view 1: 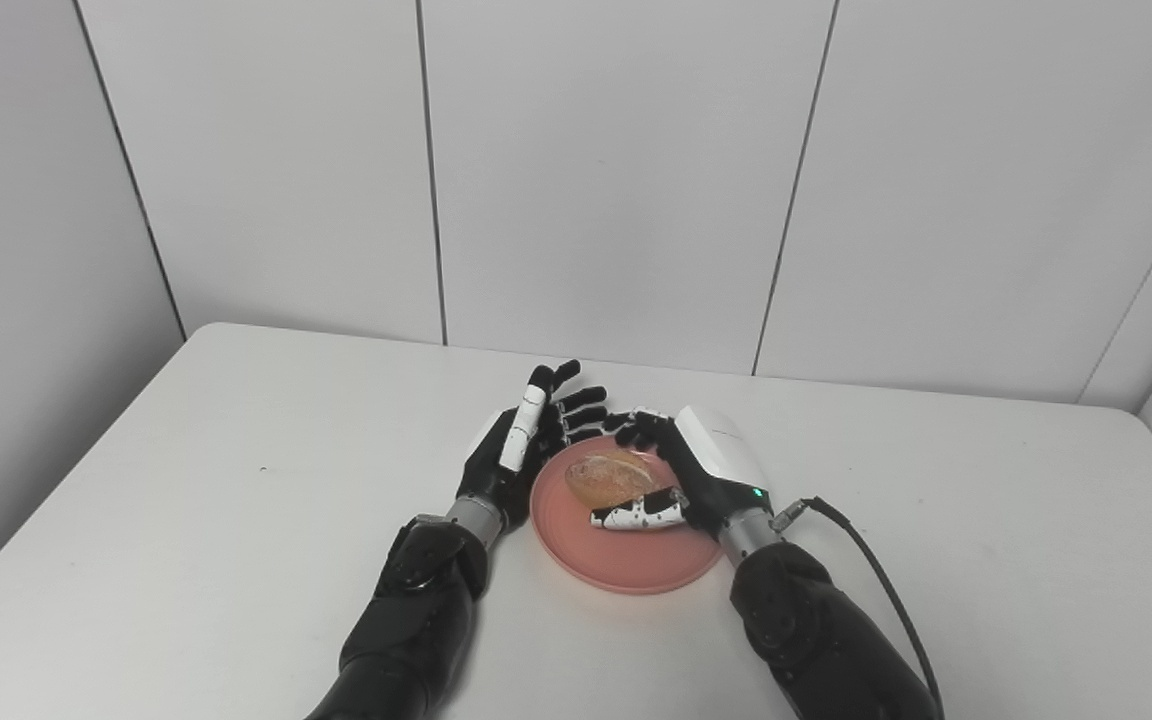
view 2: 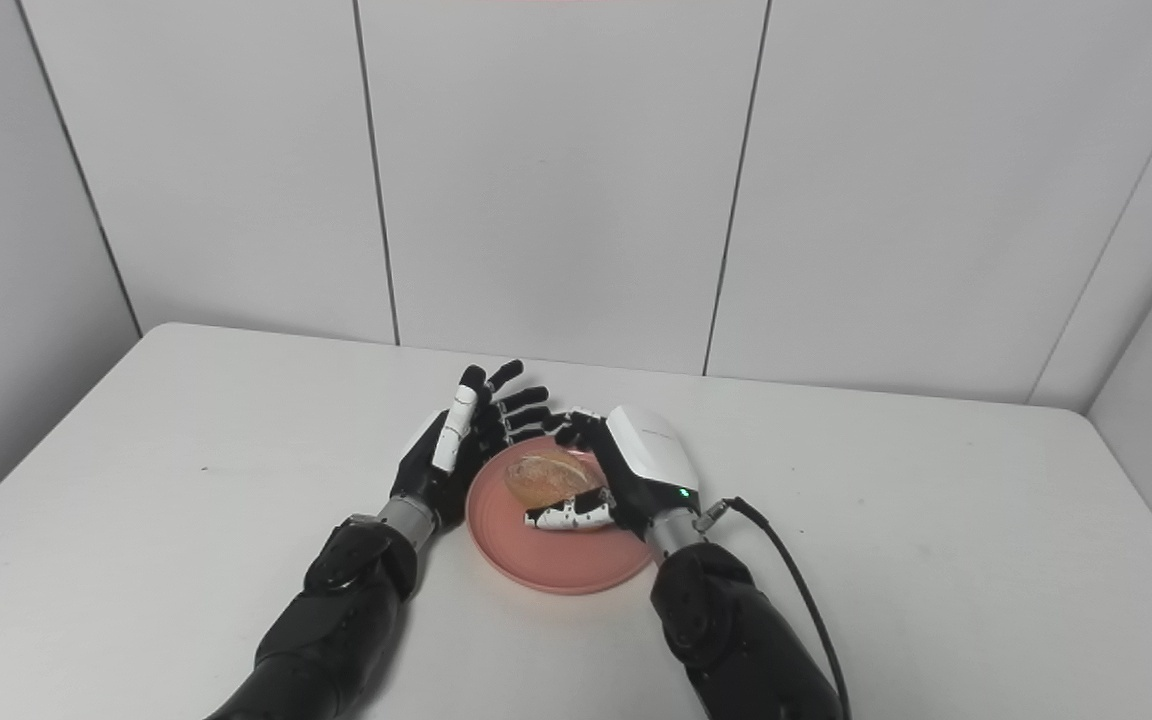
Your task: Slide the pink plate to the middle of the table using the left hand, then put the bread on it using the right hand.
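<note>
Where the two arms rise from the bottom edge toward the centre of the frame, the pink plate [view 1: 626, 560] lies flat on the white table [view 1: 186, 520], slightly below and near the middle of the picture. Bread [view 1: 610, 478], a golden-brown roll, occupies the upper part of the plate, at the far side of its well. Right hand [view 1: 698, 470], entering from the lower right, is curled about the bread: its fingers [view 1: 636, 428] wrap over the far side of the roll while the thumb [view 1: 638, 516], white with dark speckles, lies across the plate just in front of it. Whether the fingers press the bread or merely cage it cannot be told from either eye view; nor is it clear whether the roll rests on the plate or is held just above it. Left hand [view 1: 521, 445], entering from the lower left, stands edge-on just beside the left rim of the plate, its fingers extended and fanned apart toward the wall, holding nothing; contact with the rim cannot be confirmed. Fingertips of the two hands come close together above the far edge of the plate. A black cable [view 1: 876, 570] loops from the right wrist across the table toward the lower right. Pale wall panels [view 1: 616, 170] fill the upper half of the frame.
</note>
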Tool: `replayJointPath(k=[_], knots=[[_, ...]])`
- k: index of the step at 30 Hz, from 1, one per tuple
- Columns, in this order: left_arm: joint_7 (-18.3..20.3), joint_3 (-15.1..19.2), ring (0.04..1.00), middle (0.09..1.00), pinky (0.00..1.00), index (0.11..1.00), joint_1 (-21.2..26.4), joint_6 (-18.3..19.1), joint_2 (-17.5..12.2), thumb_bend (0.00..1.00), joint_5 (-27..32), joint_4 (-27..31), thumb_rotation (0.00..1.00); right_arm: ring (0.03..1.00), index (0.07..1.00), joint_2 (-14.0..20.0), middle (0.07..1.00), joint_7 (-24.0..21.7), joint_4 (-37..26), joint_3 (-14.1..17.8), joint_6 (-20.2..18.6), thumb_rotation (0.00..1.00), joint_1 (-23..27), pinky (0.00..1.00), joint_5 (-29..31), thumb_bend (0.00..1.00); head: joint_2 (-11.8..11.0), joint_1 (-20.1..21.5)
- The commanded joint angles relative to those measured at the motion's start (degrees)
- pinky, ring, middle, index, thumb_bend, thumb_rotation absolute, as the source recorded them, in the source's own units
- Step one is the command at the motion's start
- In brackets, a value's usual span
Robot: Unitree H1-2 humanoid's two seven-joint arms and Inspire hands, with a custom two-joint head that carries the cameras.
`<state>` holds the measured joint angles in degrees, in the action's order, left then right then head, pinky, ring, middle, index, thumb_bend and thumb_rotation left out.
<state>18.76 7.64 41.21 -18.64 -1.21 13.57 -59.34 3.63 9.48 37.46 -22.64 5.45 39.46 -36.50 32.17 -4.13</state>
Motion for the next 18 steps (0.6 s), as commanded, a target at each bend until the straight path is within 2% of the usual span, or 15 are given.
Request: replayJointPath(k=[1, 8, 15, 17, 18], knots=[[0.7, 0.0, 0.818, 0.821, 0.78, 0.907, -2.5, 0.1, 1.1, 0.87, 0.5, -1.7, 0.91, 0.824, 0.734, 0.1, 0.803, 2.2, -1.4, 0.9, 1.5, 0.27, 2.0, 0.82, 0.0, 1.00, 0.0, -0.1], [0.3, -0.1, 0.819, 0.827, 0.79, 0.904, -2.4, 0.0, 1.1, 0.89, 0.2, -1.9, 0.92, 0.827, 0.747, 0.5, 0.810, 2.4, -1.5, 1.5, 2.1, 0.31, 1.9, 0.82, 0.9, 1.00, -0.1, 0.1], [0.6, -0.2, 0.808, 0.843, 0.79, 0.915, -2.6, 0.0, 1.0, 0.87, 0.2, -1.6, 0.94, 0.818, 0.734, 0.8, 0.800, 3.7, -5.1, 1.8, 1.3, 0.35, 1.5, 0.81, -0.2, 1.00, -0.1, 0.4], [0.4, -0.4, 0.804, 0.842, 0.79, 0.916, -2.5, -0.3, 0.9, 0.87, -0.1, -1.8, 0.94, 0.810, 0.729, 0.7, 0.793, 4.8, -5.2, 2.2, 2.3, 0.36, 1.6, 0.80, -0.1, 1.00, -0.1, 0.5], [0.4, -0.5, 0.805, 0.836, 0.79, 0.918, -2.4, -0.5, 0.8, 0.87, -0.2, -1.9, 0.95, 0.805, 0.732, 0.6, 0.792, 5.3, -5.3, 2.5, 2.6, 0.40, 1.7, 0.79, 0.1, 0.98, -0.2, 0.5]])
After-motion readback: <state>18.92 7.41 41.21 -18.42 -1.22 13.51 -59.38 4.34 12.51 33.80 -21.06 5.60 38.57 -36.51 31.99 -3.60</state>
